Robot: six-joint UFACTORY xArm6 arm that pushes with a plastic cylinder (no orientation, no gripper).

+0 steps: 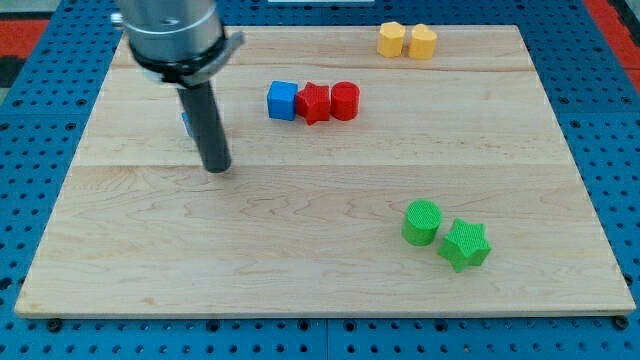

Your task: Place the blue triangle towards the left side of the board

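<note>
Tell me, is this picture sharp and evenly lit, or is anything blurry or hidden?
Camera view: lighting even, shadows soft, no strong glare on the board; my tip is sharp; the blue triangle is mostly hidden behind the rod, only a sliver showing.

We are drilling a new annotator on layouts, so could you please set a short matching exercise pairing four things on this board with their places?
Things:
1. blue cube
2. yellow blocks
3. green star
4. my tip

Places:
A. near the view's bottom right, touching a green cylinder
B. at the view's top edge, right of centre
C. on the view's left half, apart from the red blocks
D. left end of a row of three

Pairs: 1-D, 2-B, 3-A, 4-C

A sliver of blue shows behind the rod, just above my tip; its shape is hidden.
</note>
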